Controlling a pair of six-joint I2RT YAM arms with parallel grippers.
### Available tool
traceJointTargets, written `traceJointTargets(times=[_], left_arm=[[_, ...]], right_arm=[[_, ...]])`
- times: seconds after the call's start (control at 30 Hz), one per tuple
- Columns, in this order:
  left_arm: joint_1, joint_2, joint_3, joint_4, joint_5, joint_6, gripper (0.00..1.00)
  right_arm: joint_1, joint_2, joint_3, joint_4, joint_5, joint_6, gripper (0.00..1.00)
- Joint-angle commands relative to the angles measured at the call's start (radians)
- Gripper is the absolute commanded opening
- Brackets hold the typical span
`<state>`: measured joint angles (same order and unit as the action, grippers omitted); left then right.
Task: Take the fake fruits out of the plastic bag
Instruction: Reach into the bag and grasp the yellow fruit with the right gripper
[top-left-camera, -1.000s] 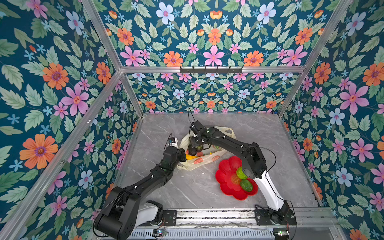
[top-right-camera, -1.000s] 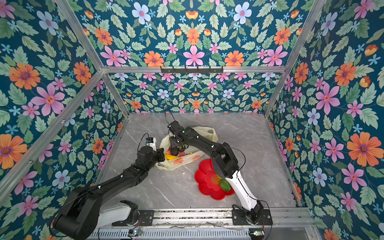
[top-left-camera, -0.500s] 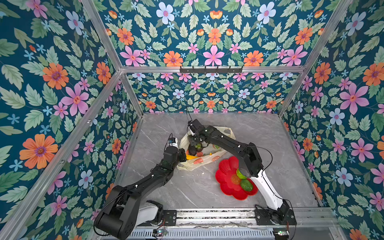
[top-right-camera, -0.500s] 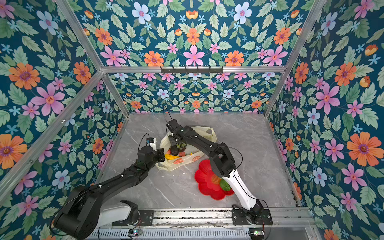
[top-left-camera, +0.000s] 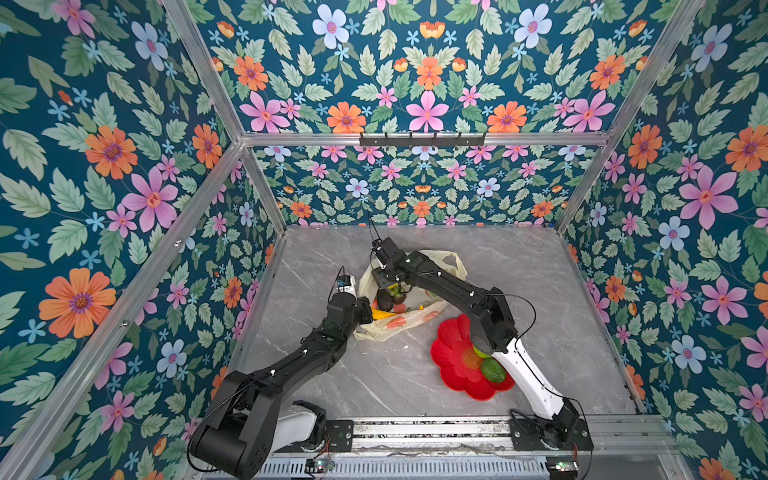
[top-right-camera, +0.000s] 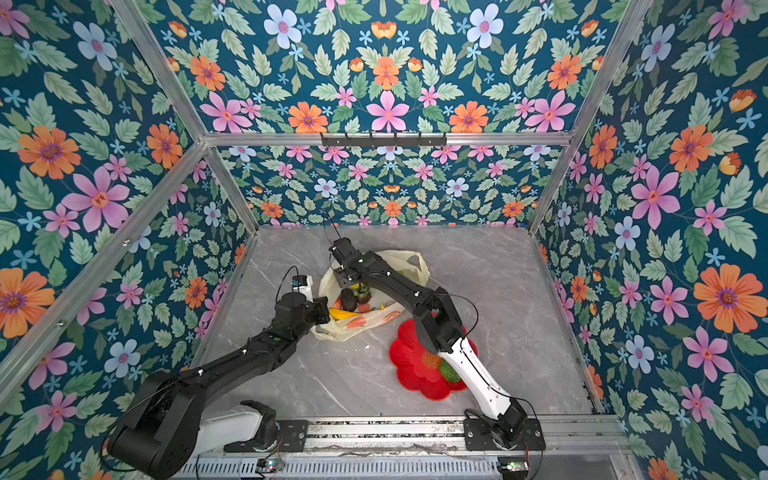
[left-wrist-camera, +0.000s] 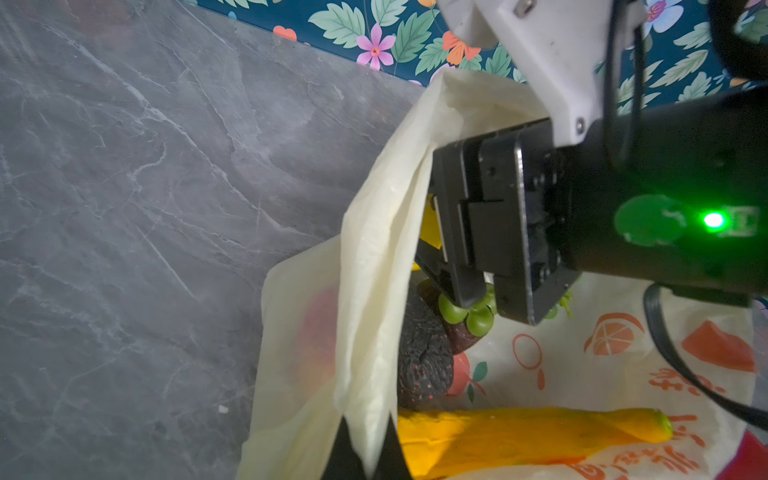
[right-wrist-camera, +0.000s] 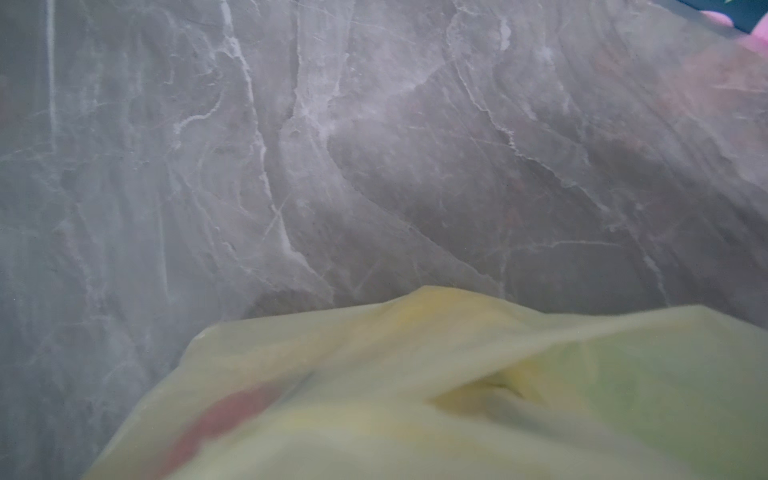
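Observation:
The plastic bag (top-left-camera: 415, 320) (top-right-camera: 374, 322) lies open on the marble floor. My left gripper (left-wrist-camera: 365, 453) (top-left-camera: 368, 311) is shut on its near rim. Inside lie a dark avocado (left-wrist-camera: 424, 353) (top-left-camera: 384, 300), a yellow banana (left-wrist-camera: 519, 432) and a green grape bunch (left-wrist-camera: 469, 318). My right gripper (left-wrist-camera: 486, 299) (top-left-camera: 388, 286) (top-right-camera: 351, 286) reaches down into the bag mouth. Its jaws stand apart, with the grapes at their tips. In the right wrist view blurred bag film (right-wrist-camera: 415, 395) hides the jaws.
A red flower-shaped plate (top-left-camera: 453, 353) (top-right-camera: 409, 361) sits right of the bag, holding green fruits (top-left-camera: 492, 370) partly under the right arm. Floral walls enclose the floor on three sides; a metal rail runs along the front.
The right gripper has shifted slightly inside the bag mouth, over the grapes. The left gripper and the bag rim have stayed in place.

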<state>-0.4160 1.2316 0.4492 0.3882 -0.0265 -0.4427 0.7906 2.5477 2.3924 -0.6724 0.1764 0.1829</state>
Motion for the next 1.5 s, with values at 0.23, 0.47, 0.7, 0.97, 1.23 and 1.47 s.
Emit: traceJointTargets(times=[0.23,0.47,0.7,0.97,1.23,1.47], left_arm=[[0.001,0.003,0.003,0.004,-0.003,0.004,0.00],[0.002,0.001,0.004,0.003,0.000,0.004,0.00],[0.002,0.003,0.005,0.003,0.003,0.004,0.00],[0.001,-0.003,0.004,0.003,0.000,0.004,0.00],[0.002,0.006,0.006,0.005,0.005,0.002,0.00],[0.001,0.006,0.006,0.006,0.005,0.002,0.00]], right_arm=[[-0.024,-0.086,-0.137,-0.051,0.041,0.093,0.84],[-0.021,-0.120,-0.143,-0.063,0.048,0.105,0.90],[0.019,-0.115,-0.082,-0.078,0.083,0.052,0.74],[0.018,-0.020,0.038,-0.145,0.063,0.040,0.63],[0.012,0.034,0.088,-0.167,0.094,0.024,0.63],[0.005,0.084,0.133,-0.200,0.126,0.015,0.66]])
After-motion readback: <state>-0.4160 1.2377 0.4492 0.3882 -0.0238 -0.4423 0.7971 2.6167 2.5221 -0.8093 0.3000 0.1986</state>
